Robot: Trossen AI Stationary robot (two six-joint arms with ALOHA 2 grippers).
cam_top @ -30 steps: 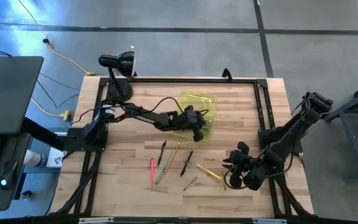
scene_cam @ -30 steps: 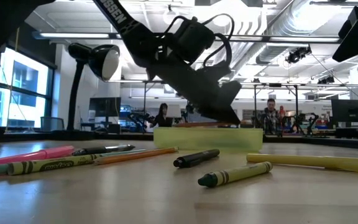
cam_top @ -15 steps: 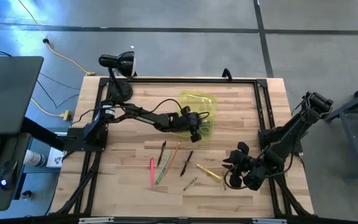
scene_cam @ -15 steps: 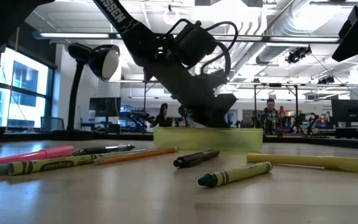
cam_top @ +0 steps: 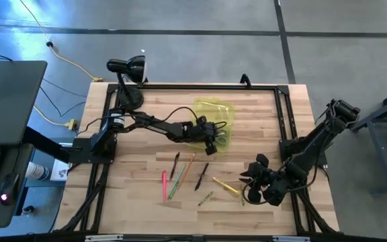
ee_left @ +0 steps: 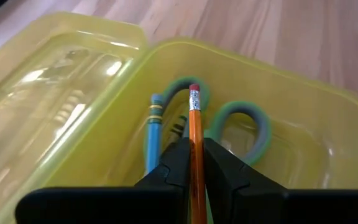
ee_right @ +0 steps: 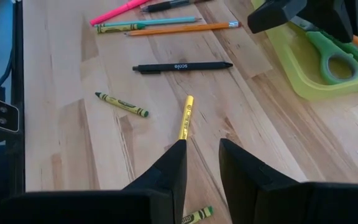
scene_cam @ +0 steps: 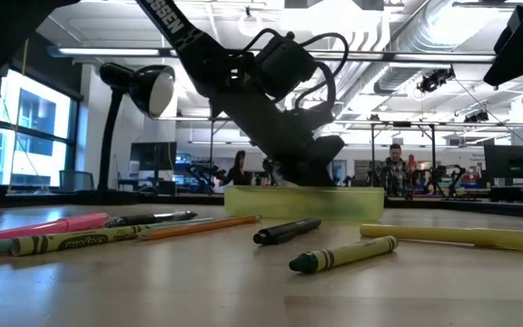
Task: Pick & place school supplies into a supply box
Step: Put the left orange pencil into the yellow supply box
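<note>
The supply box (cam_top: pixel 215 109), translucent yellow-green with its lid open, lies at the table's middle far side. Inside it are green-handled scissors (ee_left: pixel 253 124) and a blue crayon (ee_left: pixel 153 127). My left gripper (ee_left: pixel 196 146) reaches down into the box (scene_cam: pixel 302 202), shut on an orange pencil (ee_left: pixel 195 115). More supplies lie on the wood nearer the front: a black pen (ee_right: pixel 182 66), a yellow marker (ee_right: pixel 186 116), a green crayon (ee_right: pixel 122 104), an orange pencil (ee_right: pixel 182 28) and a pink marker (cam_top: pixel 164 186). My right gripper (cam_top: pixel 247 185) hangs open at the near right, by the yellow marker. My left gripper pinches the orange pencil's shaft (ee_left: pixel 196 155) between its two fingers, and the pencil runs along the fingers. The eraser end (ee_left: pixel 194 93) sticks out ahead of the fingertips, inside the box. The fingers slant down from the table's left. I cannot tell whether the pencil touches the box's floor.
A black desk lamp (cam_top: pixel 126 72) stands at the far left corner. A dark frame (cam_top: pixel 284 121) edges the table. Bare wood lies between the box and the loose supplies. People show in the room behind the table (scene_cam: pixel 394 168).
My left gripper has tipped downward over the box without shifting along the table, and its fingers and the orange pencil have sunk from above the box's rim into the box.
</note>
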